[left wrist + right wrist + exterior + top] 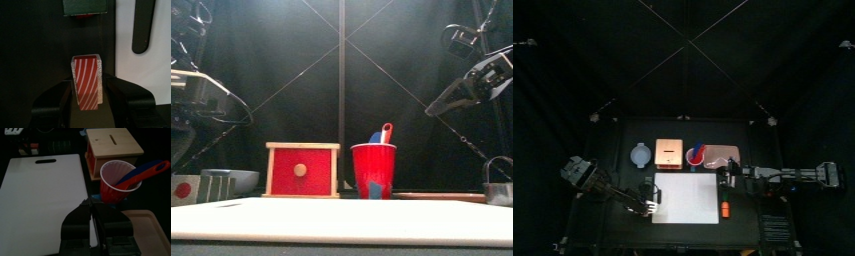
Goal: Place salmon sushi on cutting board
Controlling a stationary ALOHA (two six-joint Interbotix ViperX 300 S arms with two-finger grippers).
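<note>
Seen from above, the left arm enters at the lower left of the frame, its left gripper (648, 207) at the left edge of the white cutting board (687, 197), which fills the lower middle of the black table (613, 150). In the left wrist view the two jaws are clamped on the salmon sushi (87, 80), a red-and-white striped piece sitting in the centre of that frame; the board's pale edge (137, 70) runs down the right side, so the sushi hangs just beside the board, over dark table.

Behind the board, in the middle of the top view, stand a small grey dish (640, 155), a wooden box (669, 151) with a slot in its top, and a red cup (715, 156) holding a blue and red utensil (143, 172). A small orange piece (726, 209) lies at the board's right edge.

At the right of the top view, the right arm rests with the right gripper (727, 176) near the board's upper right corner. In the right wrist view its jaws (91, 210) are pressed together, holding nothing, just below the cup.
</note>
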